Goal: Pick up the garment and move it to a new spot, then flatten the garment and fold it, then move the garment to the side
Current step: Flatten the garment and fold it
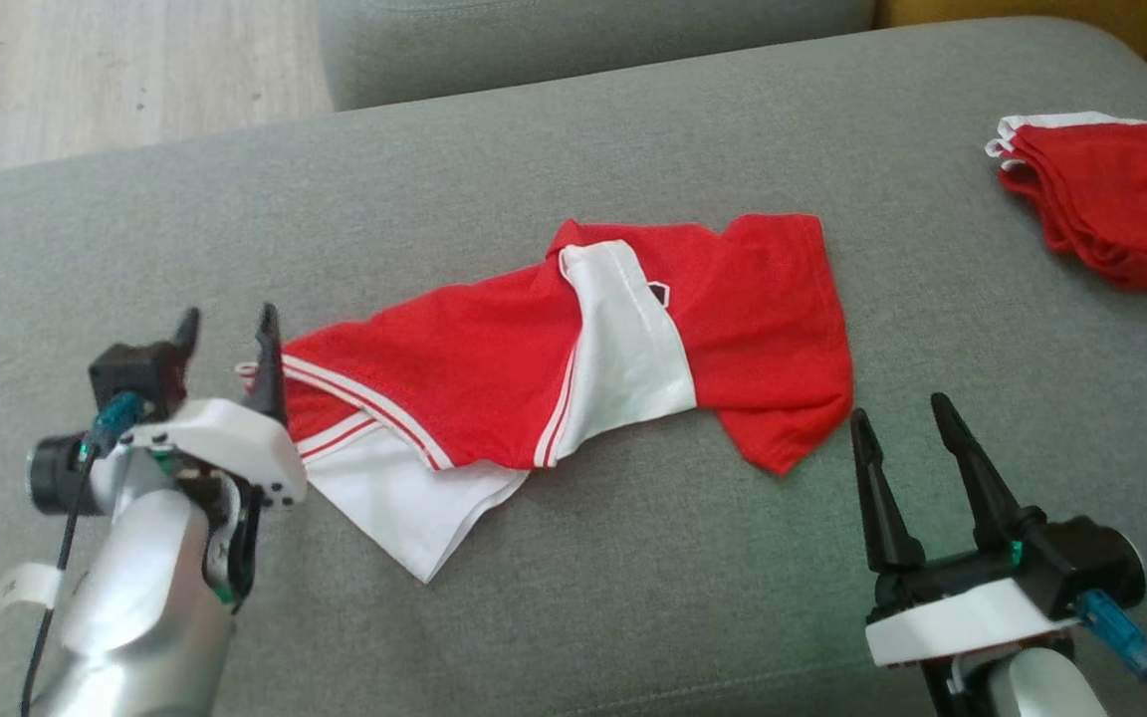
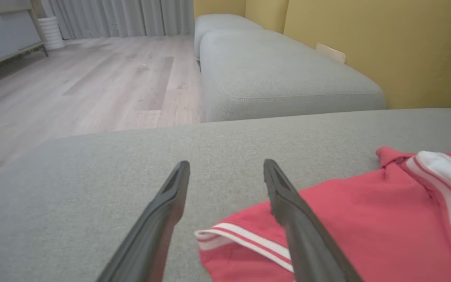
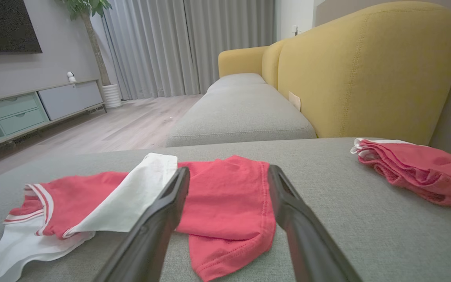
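Garment, soft, light, lies rumpled on sofa; open left gripper is at its graspable striped hem, open right gripper near its red end.

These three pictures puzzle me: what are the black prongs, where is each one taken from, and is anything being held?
They show one moment from three cameras on a two-armed robot. The top picture looks down from its head; the other two look along each arm's wrist. The black prongs are fingers of its grasping tools. The left tool stands open at the striped edge of a crumpled red and white garment lying on a grey sofa cushion; from its wrist, that edge lies between and under the fingers. The right tool is open too, just short of the garment's red end. Neither holds anything. A second, folded red garment lies at the far right.
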